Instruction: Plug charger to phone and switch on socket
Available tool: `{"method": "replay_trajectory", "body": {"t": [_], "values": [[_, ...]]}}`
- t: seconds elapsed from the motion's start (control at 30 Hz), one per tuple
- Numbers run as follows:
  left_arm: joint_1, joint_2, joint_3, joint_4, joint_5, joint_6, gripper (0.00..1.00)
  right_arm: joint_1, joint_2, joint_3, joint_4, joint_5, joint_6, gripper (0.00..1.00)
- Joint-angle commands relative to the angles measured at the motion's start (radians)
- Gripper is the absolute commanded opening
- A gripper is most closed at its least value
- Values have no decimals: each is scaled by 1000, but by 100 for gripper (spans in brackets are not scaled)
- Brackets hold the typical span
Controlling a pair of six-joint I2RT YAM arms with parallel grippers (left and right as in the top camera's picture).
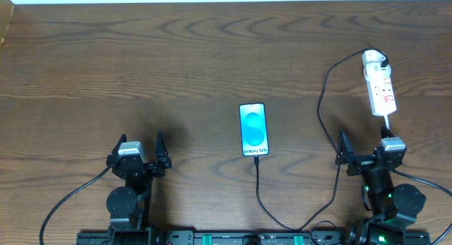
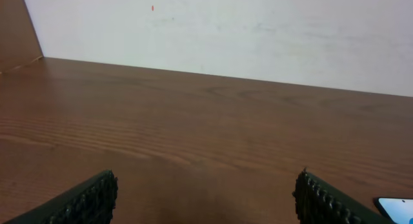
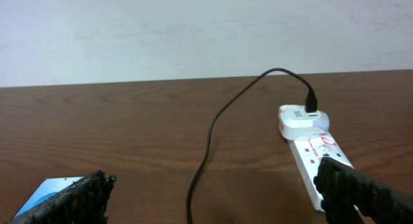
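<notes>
The charger [image 1: 319, 111] looks already seated in the lower short end of the phone [image 1: 253, 129], which lies at the centre of the overhead frame. Its white adapter [image 1: 372, 59] sits in the socket [image 1: 381, 91] at upper right. What seems left is the switch; I cannot tell whether it is on. The left tool [image 1: 139, 147], lower left, and the right tool [image 1: 363, 142], lower right just below the socket, are both spread wide and empty. No containers are on the counter [image 1: 176, 68].
</notes>
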Motion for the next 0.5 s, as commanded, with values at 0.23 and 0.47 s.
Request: {"method": "replay_trajectory", "body": {"t": [0.23,0.47], "values": [[6,-6,-18,-39,-13,6,87,202,-72,-2,-81,345,13,99],[6,-6,-18,-39,-13,6,87,277,-169,-2,-167,410,12,99]]}}
